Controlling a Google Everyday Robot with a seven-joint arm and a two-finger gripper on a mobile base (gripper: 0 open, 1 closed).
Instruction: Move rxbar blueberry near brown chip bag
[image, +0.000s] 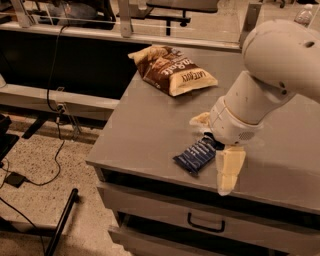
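Note:
The rxbar blueberry, a small dark-blue bar with pale lettering, lies flat near the front edge of the grey table. The brown chip bag, dark brown with cream ends, lies at the table's far left corner, well apart from the bar. My gripper hangs from the big white arm, low over the table at the bar's right end and right beside it. The arm hides that end of the bar.
A pale yellow wavy-edged piece, my gripper's other finger, peeks out from behind the arm just beyond the bar. Drawers with a dark handle sit under the table front. Cables and a black stand lie on the floor at left.

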